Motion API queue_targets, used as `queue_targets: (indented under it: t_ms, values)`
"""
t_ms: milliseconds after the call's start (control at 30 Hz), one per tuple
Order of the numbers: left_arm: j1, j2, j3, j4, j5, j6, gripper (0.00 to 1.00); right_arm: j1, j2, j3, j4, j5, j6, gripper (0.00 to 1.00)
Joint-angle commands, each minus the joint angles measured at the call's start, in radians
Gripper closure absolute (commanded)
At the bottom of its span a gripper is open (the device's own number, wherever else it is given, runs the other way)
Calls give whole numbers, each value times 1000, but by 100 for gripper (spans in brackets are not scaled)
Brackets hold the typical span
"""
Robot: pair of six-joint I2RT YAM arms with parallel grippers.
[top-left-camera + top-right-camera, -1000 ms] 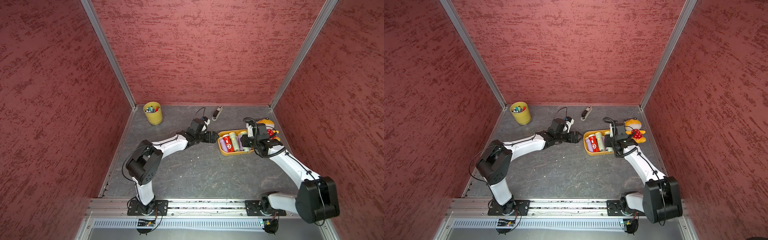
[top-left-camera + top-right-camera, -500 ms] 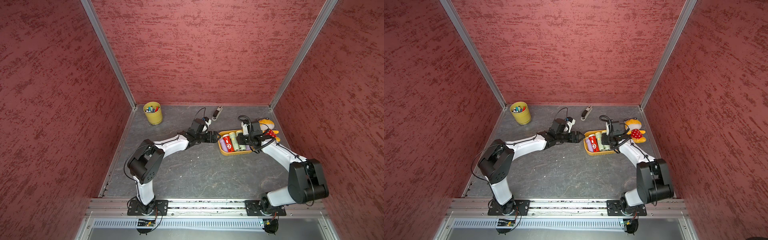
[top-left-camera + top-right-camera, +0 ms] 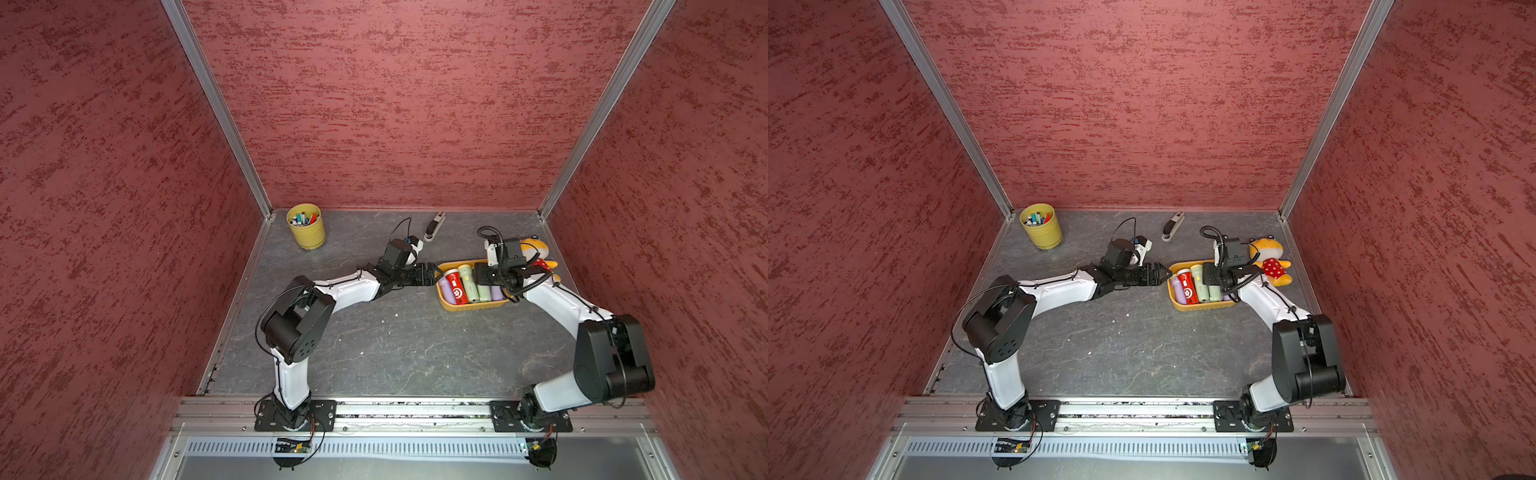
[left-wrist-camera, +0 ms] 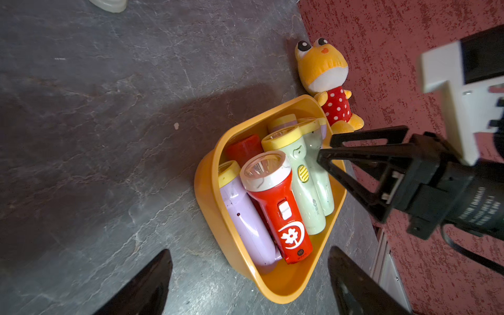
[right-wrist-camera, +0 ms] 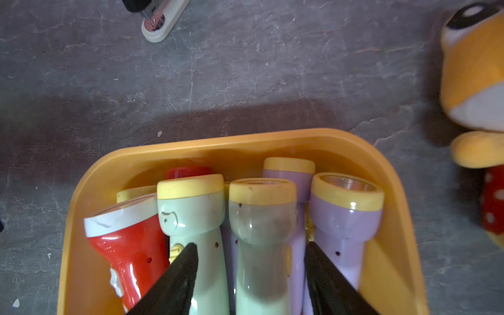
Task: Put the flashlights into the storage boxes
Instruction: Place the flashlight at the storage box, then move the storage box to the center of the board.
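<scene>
Right claw (image 5: 251,243): fingers apart, reaching into tub (image 5: 218,141), astride one green torch (image 5: 261,240) with a gap on either side, not clamped. One finger overlaps second green torch (image 5: 191,218); the other overlaps lilac torch (image 5: 343,231).

Left claw (image 4: 248,249): fingers wide apart, nothing between them, low over table (image 3: 395,345), tips just beside tub's rim on the side away from right arm.

Torches: all those seen lie in tub, packed side by side in two layers, heads toward back wall. Upper layer: red torch (image 4: 275,207), both green, lilac. Lower layer is partly hidden: second red torch (image 4: 242,147) and further lilac ones. Full count cannot be told.

Tub: orange-yellow, on table near right wall.

Toy (image 3: 536,249): orange plush, red spotted dress, just beside tub's far corner.

Cup (image 3: 306,226): yellow, upright, holding pens (image 3: 303,218), back left corner, well apart from tub.

Stapler (image 3: 434,226): on table near back wall, between cup and toy.
</scene>
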Motion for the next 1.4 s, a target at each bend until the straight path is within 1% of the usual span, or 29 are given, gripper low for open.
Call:
queue_targets:
  t_ms: [0, 100, 167, 267, 400, 467, 667, 800, 900, 1067, 1233, 1367]
  values:
    - [-5, 22, 18, 5, 12, -4, 11, -76, -67, 13, -1, -16, 26, 30]
    - [-5, 26, 21, 5, 11, -4, 10, -166, -49, 16, 30, -91, 62, 25]
    - [-4, 24, 21, 3, 10, -3, 10, -239, -23, 13, 73, -182, 108, 24]
    - [-4, 19, 20, 1, 1, 0, 10, -300, 23, -6, 155, -284, 172, 22]
    - [-1, 16, 17, 2, -3, 3, 9, -333, 90, 3, 185, -311, 186, 20]
    - [4, 13, 15, -1, -4, 8, 9, -346, 127, 7, 202, -355, 195, 20]
    - [19, 6, 11, -27, -4, 28, 9, -347, 177, -3, 214, -397, 209, 21]
    - [34, -8, -5, -28, -15, 32, 8, -347, 172, -39, 246, -505, 234, 22]
    - [51, -30, -16, -43, -26, 44, 9, -331, 143, -67, 244, -520, 245, 24]
    - [78, -95, -49, -79, -99, 113, 8, -273, 69, -122, 262, -535, 288, 24]
    - [134, -177, -109, -80, -168, 153, 7, -161, 39, -143, 299, -509, 342, 25]
    - [186, -240, -156, -82, -220, 177, 6, -36, 51, -127, 334, -471, 398, 25]
